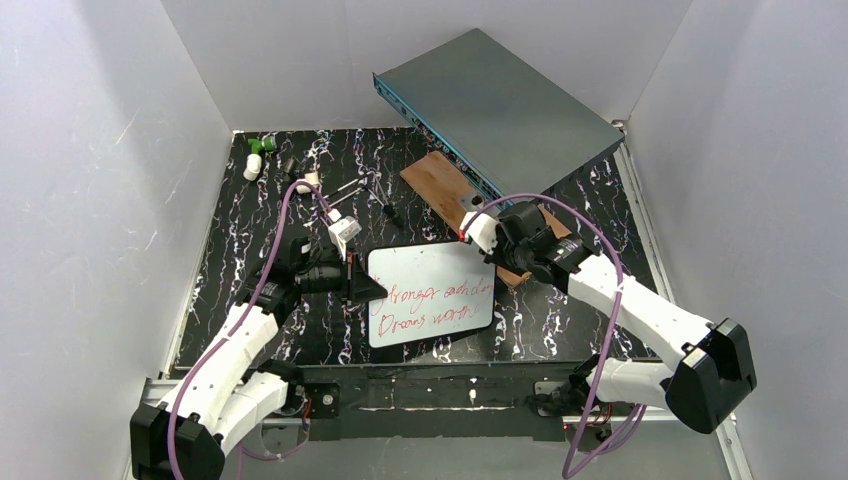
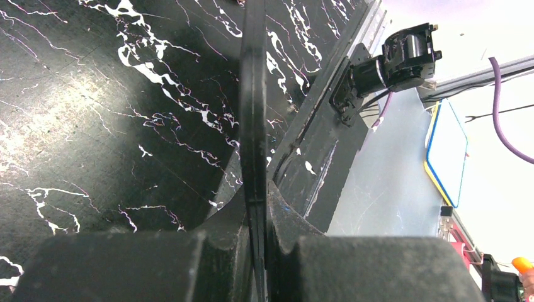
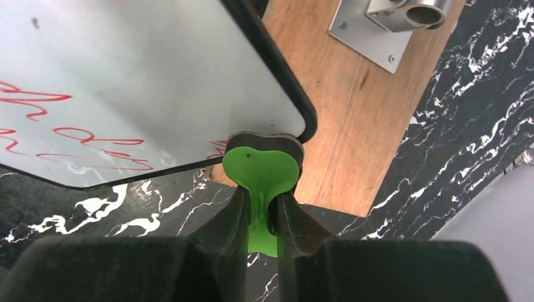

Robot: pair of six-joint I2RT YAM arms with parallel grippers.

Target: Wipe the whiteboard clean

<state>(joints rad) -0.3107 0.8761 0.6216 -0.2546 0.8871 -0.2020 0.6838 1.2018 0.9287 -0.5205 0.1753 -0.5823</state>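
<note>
The whiteboard (image 1: 430, 296) is held up above mid-table, tilted a little, with two lines of red handwriting. My left gripper (image 1: 370, 286) is shut on its left edge; the left wrist view shows that thin black rim (image 2: 254, 94) edge-on, pinched between my left gripper's (image 2: 257, 198) jaws. My right gripper (image 1: 484, 248) is at the board's far right corner, shut on a green eraser (image 3: 263, 165) with a dark felt pad. The pad touches the rounded corner of the whiteboard (image 3: 145, 75), beside the last red strokes.
A wooden plank (image 1: 442, 180) with a metal bracket (image 3: 393, 22) lies just behind the board, partly under a grey-teal metal box (image 1: 500, 110). Small green and white bits (image 1: 258, 152) and thin tools (image 1: 355, 195) lie at the back left. White walls enclose the table.
</note>
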